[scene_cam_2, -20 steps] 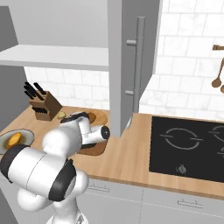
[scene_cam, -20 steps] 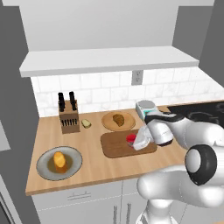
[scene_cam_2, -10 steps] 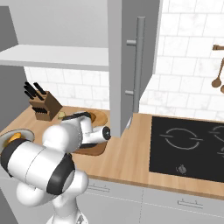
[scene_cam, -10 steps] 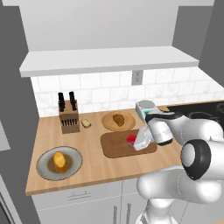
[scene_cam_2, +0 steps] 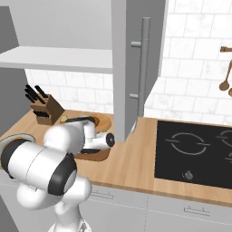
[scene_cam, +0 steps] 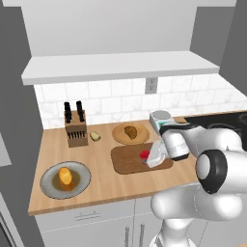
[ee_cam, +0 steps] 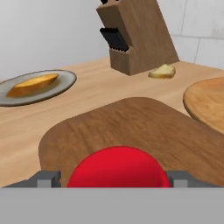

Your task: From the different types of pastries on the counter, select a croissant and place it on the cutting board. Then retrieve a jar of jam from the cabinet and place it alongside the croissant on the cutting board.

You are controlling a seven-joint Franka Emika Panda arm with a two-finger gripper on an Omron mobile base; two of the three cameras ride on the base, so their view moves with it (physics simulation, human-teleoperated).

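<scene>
Gripper (ee_cam: 113, 180) still closed around the jar (ee_cam: 118, 169), lower than a second ago, over the near part of the cutting board (ee_cam: 131, 127); croissant (scene_cam: 130, 131) beyond it unmoved.

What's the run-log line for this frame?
gripper: shut on jar of jam | jar: low over cutting board | croissant: on round wooden plate, not on board

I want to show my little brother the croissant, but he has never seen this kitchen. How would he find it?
Start at the knife block against the tiled wall on the wooden counter. To its right sits a round tan wooden plate, just behind the dark cutting board. The croissant is the lumpy brown pastry on that plate, darker than the orange bun on the grey plate.
</scene>
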